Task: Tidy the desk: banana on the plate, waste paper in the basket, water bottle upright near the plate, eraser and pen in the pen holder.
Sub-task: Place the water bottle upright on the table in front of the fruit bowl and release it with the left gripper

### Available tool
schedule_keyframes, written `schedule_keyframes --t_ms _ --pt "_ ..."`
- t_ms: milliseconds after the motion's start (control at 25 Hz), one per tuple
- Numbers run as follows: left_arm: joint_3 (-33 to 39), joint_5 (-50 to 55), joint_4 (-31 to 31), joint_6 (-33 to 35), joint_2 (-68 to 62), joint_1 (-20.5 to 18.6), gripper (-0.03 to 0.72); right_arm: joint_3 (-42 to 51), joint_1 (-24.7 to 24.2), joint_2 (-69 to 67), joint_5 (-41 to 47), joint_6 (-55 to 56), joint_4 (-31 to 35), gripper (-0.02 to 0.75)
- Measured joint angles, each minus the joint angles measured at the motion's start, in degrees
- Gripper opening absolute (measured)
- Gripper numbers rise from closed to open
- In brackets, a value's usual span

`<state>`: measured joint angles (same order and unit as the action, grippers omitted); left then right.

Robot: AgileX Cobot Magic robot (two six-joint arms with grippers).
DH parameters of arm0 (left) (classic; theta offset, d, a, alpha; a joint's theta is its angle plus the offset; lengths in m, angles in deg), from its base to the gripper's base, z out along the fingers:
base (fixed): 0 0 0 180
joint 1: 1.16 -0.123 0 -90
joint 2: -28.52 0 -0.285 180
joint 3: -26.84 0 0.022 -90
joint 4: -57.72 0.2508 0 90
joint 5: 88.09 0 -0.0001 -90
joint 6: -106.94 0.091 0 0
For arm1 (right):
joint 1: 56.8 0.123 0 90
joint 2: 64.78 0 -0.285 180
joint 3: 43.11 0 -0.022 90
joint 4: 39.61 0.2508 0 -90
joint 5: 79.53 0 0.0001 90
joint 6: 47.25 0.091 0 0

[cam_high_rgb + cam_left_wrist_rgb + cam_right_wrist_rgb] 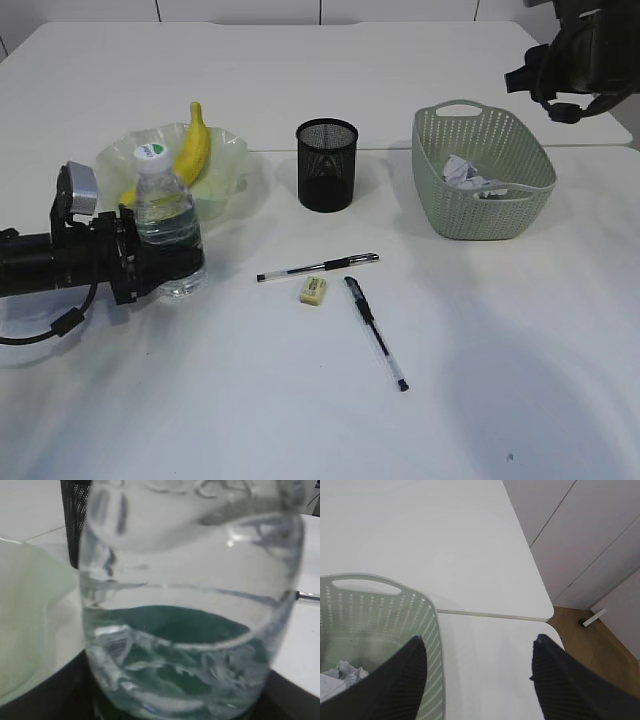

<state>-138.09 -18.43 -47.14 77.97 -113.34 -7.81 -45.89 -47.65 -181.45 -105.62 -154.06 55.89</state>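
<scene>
Our left claw (165,262) reaches in level from nine o'clock, cradling the upright water bottle (166,222); whether it grips, we cannot tell. Our right claw (477,672) hangs released above the basket (380,630).

Desk (480,400) – smooth matt white. Water bottle (168,225) clear glossy plastic (ribbed wall, white cap). Plate (225,160) translucent green, shiny. Pen holder (327,165) black metal mesh. Basket (480,215) matt sage plastic, perforated. Waste paper (468,176) crumpled – rough. Right gripper's fingers (402,690) ribbed black.
</scene>
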Motion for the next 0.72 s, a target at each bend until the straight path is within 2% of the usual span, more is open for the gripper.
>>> schedule_keyframes --t_ms 720 --pt "-0.6 -3.2 1.3 -3.0 0.3 0.0 0.510 0.0 0.0 0.0 0.0 0.0 -0.3 0.495"
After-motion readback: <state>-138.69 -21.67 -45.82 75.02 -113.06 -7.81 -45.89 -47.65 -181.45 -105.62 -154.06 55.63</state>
